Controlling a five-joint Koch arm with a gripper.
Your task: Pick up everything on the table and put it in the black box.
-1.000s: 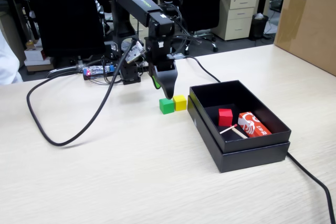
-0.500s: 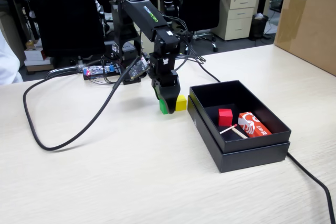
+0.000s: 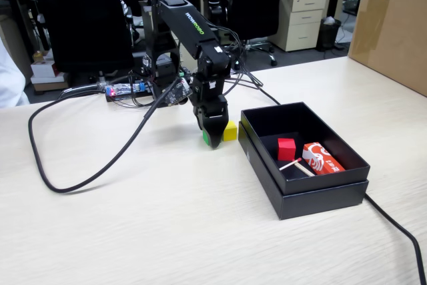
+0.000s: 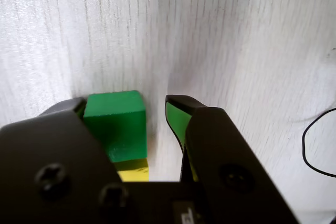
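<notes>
My gripper [image 3: 212,139] points down at the table [image 3: 167,218], just left of the black box [image 3: 320,190]. In the wrist view the gripper [image 4: 126,106] is open around the green cube [image 4: 115,124]. The left jaw is against the cube and a gap separates it from the right jaw. Only a green sliver of the cube [image 3: 205,137] shows in the fixed view. The yellow cube [image 3: 230,131] sits right beside it, toward the box, and shows behind the green one in the wrist view [image 4: 134,171]. The red cube [image 3: 286,149] lies inside the box.
A red-and-white packet [image 3: 323,158] and a thin stick [image 3: 297,165] lie in the box. A brown carton [image 3: 393,25] stands at the back right. A thick black cable [image 3: 87,171] loops over the left of the table; another [image 3: 400,231] runs from the box's right corner.
</notes>
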